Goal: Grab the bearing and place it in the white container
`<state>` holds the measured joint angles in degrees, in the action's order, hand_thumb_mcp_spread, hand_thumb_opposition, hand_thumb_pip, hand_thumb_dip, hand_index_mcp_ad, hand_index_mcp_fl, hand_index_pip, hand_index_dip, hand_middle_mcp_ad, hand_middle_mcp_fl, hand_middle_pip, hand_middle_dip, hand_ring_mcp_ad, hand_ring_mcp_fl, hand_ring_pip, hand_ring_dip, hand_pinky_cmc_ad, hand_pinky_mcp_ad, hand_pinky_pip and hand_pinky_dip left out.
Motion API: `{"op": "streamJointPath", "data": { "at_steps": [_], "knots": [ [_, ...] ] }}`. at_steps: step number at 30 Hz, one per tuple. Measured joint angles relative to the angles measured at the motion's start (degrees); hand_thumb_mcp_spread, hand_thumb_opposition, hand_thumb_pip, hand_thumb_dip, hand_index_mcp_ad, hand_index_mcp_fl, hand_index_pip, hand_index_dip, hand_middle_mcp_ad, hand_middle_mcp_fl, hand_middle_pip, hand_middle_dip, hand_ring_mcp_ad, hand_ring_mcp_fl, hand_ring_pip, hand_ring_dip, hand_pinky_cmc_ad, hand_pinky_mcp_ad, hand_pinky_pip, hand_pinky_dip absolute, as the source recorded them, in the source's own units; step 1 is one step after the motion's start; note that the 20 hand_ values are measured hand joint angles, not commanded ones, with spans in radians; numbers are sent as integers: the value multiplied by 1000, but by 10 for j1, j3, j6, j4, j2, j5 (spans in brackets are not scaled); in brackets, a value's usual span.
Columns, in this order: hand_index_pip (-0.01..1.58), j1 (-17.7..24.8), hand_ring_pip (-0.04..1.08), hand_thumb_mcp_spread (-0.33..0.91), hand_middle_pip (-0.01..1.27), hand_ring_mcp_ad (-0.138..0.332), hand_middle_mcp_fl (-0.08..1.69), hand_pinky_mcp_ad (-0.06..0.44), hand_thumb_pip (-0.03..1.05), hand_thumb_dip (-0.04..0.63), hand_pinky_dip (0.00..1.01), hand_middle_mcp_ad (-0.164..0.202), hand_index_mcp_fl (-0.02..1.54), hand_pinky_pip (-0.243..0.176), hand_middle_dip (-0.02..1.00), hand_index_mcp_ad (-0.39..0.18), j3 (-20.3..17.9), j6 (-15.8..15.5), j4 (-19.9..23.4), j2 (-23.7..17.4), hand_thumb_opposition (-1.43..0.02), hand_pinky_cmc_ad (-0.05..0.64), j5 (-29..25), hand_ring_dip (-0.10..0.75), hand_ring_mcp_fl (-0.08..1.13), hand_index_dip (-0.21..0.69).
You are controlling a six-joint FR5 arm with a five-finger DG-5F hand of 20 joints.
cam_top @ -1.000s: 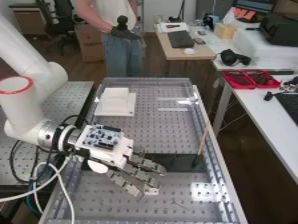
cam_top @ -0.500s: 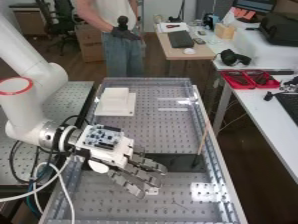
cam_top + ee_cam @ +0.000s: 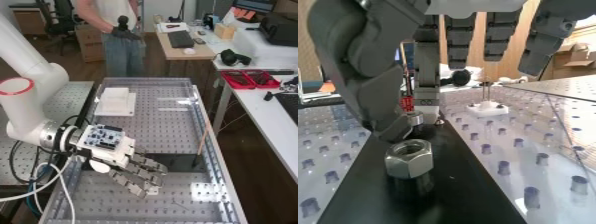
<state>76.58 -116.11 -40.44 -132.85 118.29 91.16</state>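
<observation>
The robot's hand (image 3: 120, 157) is over the bench with holes (image 3: 100, 196), on the left and near side, and its fingers (image 3: 460, 39) are spread apart and mostly straight, pointing to the right and a bit down; the thumb (image 3: 378, 90) bends down towards the black strip (image 3: 178, 162) that goes across the bench; a small, shiny, round piece, which looks like the bearing (image 3: 416, 118), is on the black strip, low down between the tip of the thumb and the tip of the closest finger; it is just beside both tips, but I cannot tell if they touch it or pinch it; a big silver nut (image 3: 409, 159) with six sides is on the same strip, under the hand and to the left of the bearing, with its hole facing up; it is near the thumb's tip but it is not in the hand's grip; a little white block with two thin pins (image 3: 488, 107) is on the bench, on the near side of the strip, by the ends of the fingers; a thin brown stick (image 3: 202, 142) leans up at the right end of the strip; the white container (image 3: 116, 100) is on the far left part of the bench, well apart from the hand and the bearing.
</observation>
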Motion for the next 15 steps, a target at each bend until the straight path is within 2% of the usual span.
{"op": "streamJointPath", "data": {
  "at_steps": [1, 3, 4, 7, 15],
  "knots": [
    [1518, 0, 96, 351, 134, 145, 42, 293, 728, 297, 305, 42, 215, -91, 157, -37, 0, 0, 1, -1, -876, 367, 1, 75, -2, 31],
    [1522, -1, 96, 340, 134, 145, 38, 293, 627, 290, 305, 44, 337, -91, 161, -38, -1, 0, 3, -4, -873, 367, 3, 75, -2, 31],
    [1522, -1, 96, 340, 134, 145, 51, 293, 618, 290, 305, 44, 354, -91, 157, -38, -1, 0, 5, -8, -857, 367, 5, 75, -2, 31],
    [1522, -1, 93, 340, 134, 145, 89, 293, 616, 290, 309, 44, 354, -75, 157, -37, 0, 0, 7, -16, -857, 365, 7, 75, -2, 31],
    [1504, 2, 93, 340, 131, 145, 87, 293, 620, 290, 309, 44, 351, -75, 157, -37, 3, -1, 4, -37, -857, 365, 10, 75, -2, 33]
  ]
}}
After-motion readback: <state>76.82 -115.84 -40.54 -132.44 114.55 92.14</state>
